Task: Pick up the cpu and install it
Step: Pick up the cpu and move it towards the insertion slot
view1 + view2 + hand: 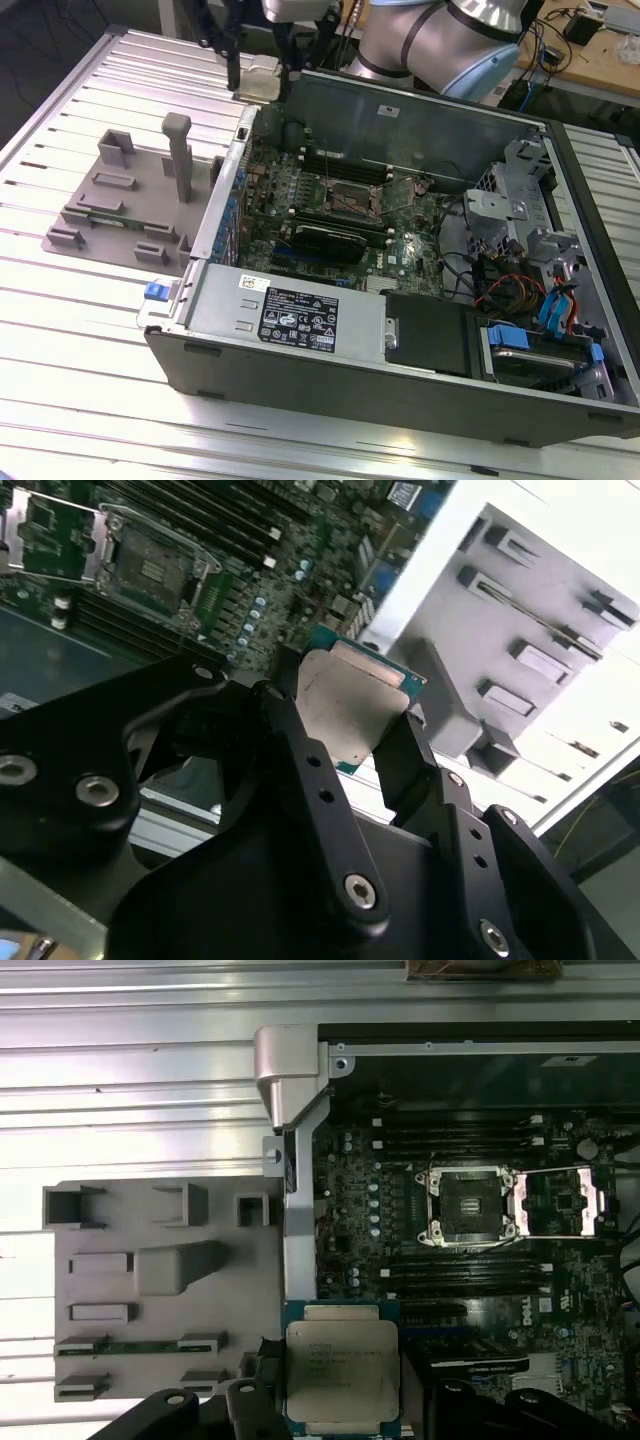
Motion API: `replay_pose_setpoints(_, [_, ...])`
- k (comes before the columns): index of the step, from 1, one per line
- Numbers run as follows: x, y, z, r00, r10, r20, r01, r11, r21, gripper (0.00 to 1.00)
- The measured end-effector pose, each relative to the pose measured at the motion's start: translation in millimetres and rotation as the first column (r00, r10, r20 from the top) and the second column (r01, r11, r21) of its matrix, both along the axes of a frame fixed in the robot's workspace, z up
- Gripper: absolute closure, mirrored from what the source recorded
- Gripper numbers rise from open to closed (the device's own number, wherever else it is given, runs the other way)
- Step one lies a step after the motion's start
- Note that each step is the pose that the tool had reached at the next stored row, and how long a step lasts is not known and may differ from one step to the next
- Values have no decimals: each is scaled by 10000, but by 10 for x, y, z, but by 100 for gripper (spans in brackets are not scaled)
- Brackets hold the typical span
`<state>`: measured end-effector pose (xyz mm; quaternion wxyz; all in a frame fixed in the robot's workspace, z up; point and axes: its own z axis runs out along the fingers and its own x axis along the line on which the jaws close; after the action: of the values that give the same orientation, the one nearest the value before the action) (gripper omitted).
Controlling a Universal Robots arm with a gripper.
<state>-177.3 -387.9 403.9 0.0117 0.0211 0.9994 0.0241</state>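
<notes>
Black claw (350, 735) grasping the square, silver-lidded cpu (343, 1375), whose lid bears fine print in the first wrist view.

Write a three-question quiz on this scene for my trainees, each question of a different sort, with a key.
1. True or false: the cpu already sits in the socket.
2. What is the gripper clamped on? A) a screwdriver B) the cpu C) a fan
3. Fill in: in the exterior view, the grey fixture tray lies on the exterior view's ____ of the computer case.
Key: 1 false; 2 B; 3 left.
</notes>
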Motion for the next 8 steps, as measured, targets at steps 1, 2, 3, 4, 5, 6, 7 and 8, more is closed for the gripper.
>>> replay_pose_setpoints(1, [36,0,0,10000,2,0,-2,10000,0,45])
replay_pose_setpoints(2, [90,-1,0,10000,1,0,-1,10000,0,45])
replay_pose_setpoints(3, [129,-1,-1,10000,0,-1,0,10000,0,45])
replay_pose_setpoints(4, [184,-1,-1,10000,1,-1,-1,10000,0,45])
replay_pose_setpoints(5, [229,-2,-1,10000,2,-2,-2,10000,-1,45])
replay_pose_setpoints(6, [308,-2,-2,10000,-1,-3,1,10000,-1,45])
replay_pose_setpoints(7, [351,-2,-3,10000,1,-4,-1,10000,-1,45])
replay_pose_setpoints(8, [396,-2,-5,10000,2,-5,-2,10000,0,45])
